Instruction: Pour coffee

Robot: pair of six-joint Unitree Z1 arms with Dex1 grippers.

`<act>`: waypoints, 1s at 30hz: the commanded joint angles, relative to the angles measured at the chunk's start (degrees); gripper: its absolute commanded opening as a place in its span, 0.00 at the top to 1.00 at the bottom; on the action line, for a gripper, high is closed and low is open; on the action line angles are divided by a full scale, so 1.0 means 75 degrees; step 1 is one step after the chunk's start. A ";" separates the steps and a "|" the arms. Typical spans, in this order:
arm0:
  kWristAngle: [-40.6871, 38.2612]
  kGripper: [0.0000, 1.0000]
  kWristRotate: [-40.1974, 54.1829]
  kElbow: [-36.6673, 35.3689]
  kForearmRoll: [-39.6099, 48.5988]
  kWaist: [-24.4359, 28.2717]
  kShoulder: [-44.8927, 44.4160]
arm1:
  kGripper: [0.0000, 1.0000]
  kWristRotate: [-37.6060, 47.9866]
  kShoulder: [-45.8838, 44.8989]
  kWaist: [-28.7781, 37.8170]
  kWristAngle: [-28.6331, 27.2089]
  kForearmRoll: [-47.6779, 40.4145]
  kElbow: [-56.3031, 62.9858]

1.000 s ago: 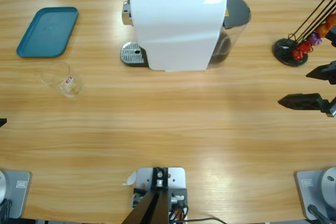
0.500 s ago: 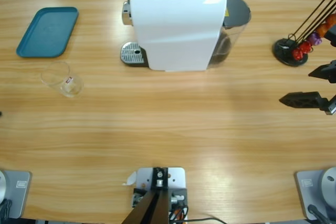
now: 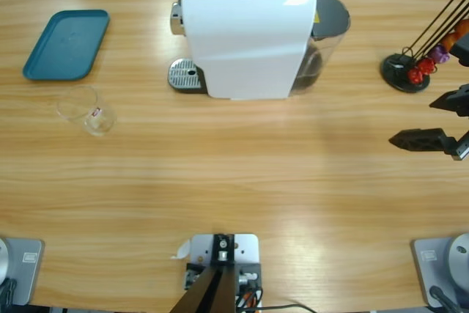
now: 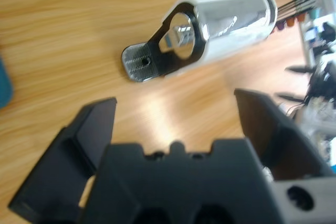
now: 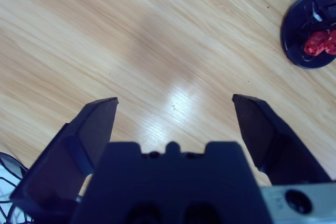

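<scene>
Ahead of the left gripper (image 4: 176, 111), whose black jaws gape wide on nothing, one glossy white coffee machine (image 4: 220, 27) stretches across the grained wooden table (image 4: 68, 35). Just beyond the right gripper (image 5: 176, 103), also spread wide and empty, sits one round black capsule stand (image 5: 310, 32) with red capsules (image 5: 320, 43). Well apart from both, one small clear glass (image 3: 86, 110) stands by one flat teal tray (image 3: 66, 43); no coffee shows in it.

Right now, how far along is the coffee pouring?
Nothing looks done yet. The clear glass stands empty beside the teal tray, away from the coffee machine and its drip tray. Both hands, left hand and right hand, are open and empty. Placing the glass, brewing and pouring all remain.
</scene>
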 commanded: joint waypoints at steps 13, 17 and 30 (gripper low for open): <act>-0.2884 0.17 -0.1188 -0.1391 -0.0738 -0.0252 0.3121 | 0.00 0.0079 -0.0161 -0.0065 -0.0045 0.0071 0.0190; -0.2670 0.17 -0.1167 -0.1722 -0.0756 -0.0252 0.3315 | 0.00 0.0079 -0.0124 -0.0065 -0.0045 0.0071 0.0179; -0.2518 0.18 -0.0932 -0.1647 -0.0714 -0.0261 0.3665 | 0.00 0.0079 -0.0082 -0.0065 -0.0034 0.0076 0.0167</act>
